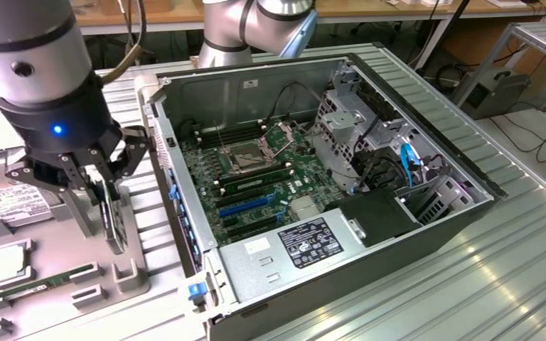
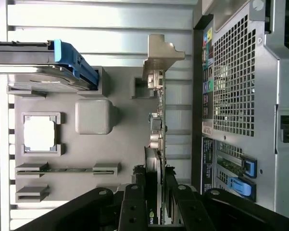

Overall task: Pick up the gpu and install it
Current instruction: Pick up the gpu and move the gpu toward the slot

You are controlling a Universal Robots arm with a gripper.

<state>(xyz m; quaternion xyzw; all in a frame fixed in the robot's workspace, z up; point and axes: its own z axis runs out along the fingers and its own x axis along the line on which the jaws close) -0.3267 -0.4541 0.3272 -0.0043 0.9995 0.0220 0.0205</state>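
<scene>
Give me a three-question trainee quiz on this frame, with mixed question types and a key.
1. True or false: the gpu is already installed in the case.
2. The gripper is at: A the hard drive, B the gpu, C the memory stick.
3. How is the gpu held above the tray?
Key: 1 false; 2 B; 3 on edge, with its bracket at the end away from the gripper.

One gpu (image 1: 111, 213), one computer case (image 1: 397, 284), one processor (image 1: 3, 259), one memory stick (image 1: 36, 284).
</scene>
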